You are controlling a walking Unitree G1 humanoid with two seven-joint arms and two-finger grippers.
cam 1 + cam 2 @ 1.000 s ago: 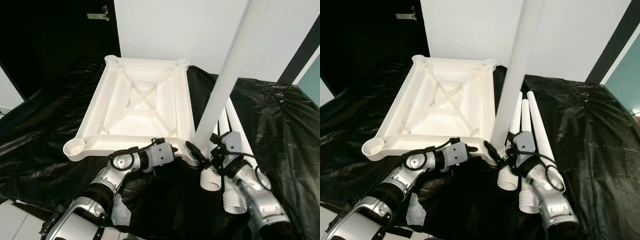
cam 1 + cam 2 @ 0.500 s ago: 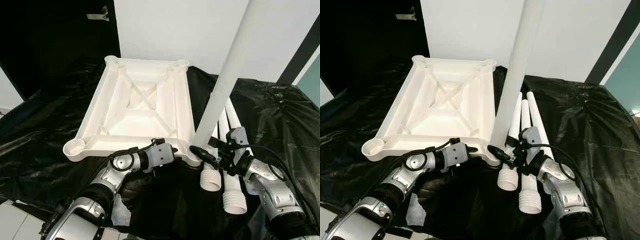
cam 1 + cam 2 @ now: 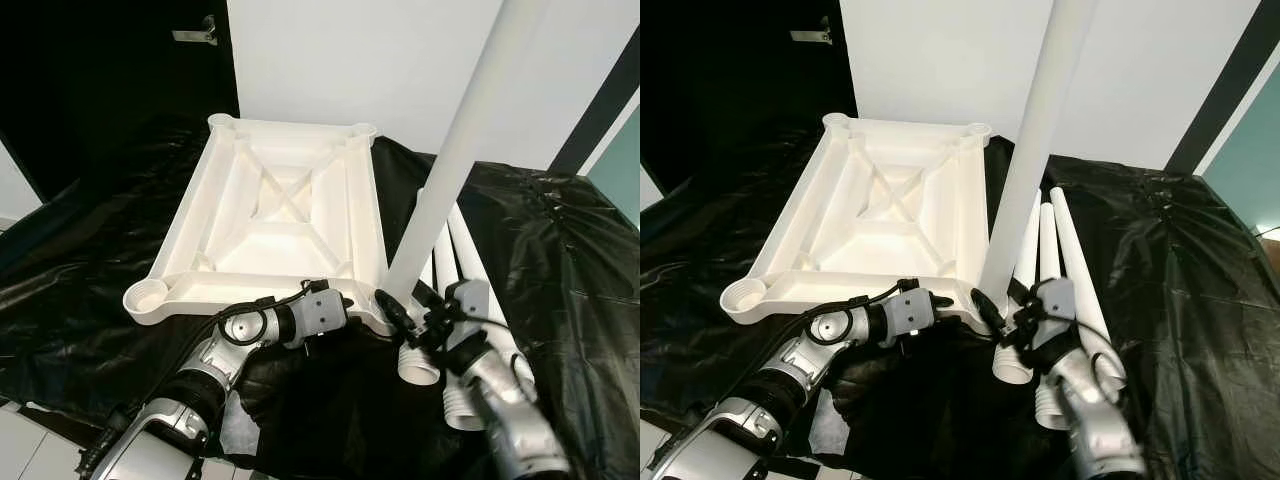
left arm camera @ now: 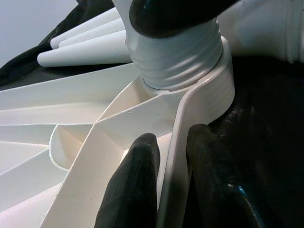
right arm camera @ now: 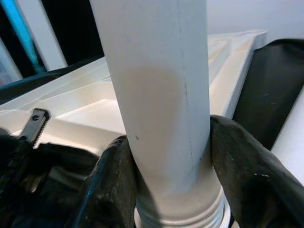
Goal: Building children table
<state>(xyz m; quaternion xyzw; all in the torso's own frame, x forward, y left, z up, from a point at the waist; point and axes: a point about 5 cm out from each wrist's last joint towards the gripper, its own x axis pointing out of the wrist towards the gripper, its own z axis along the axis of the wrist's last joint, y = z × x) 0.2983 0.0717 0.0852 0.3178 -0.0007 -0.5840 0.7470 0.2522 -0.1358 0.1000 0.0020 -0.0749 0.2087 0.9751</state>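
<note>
White plastic tabletop (image 3: pixel 280 225) is lying upside down on black plastic sheeting (image 3: pixel 90 280), centre frame. Right gripper (image 5: pixel 166 185) is clamping the upright white table leg (image 3: pixel 450 170), threaded end sitting in the near-right corner socket. Left gripper (image 4: pixel 166 166) is pinching the tabletop's near rim. Three spare white legs (image 3: pixel 1065 250) are lying at lower right.

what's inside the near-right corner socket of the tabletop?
The upright leg stands in that socket, its threaded end partly seated. Right gripper clamps it; left gripper pinches the tabletop rim. Socket bottom is hidden.
</note>
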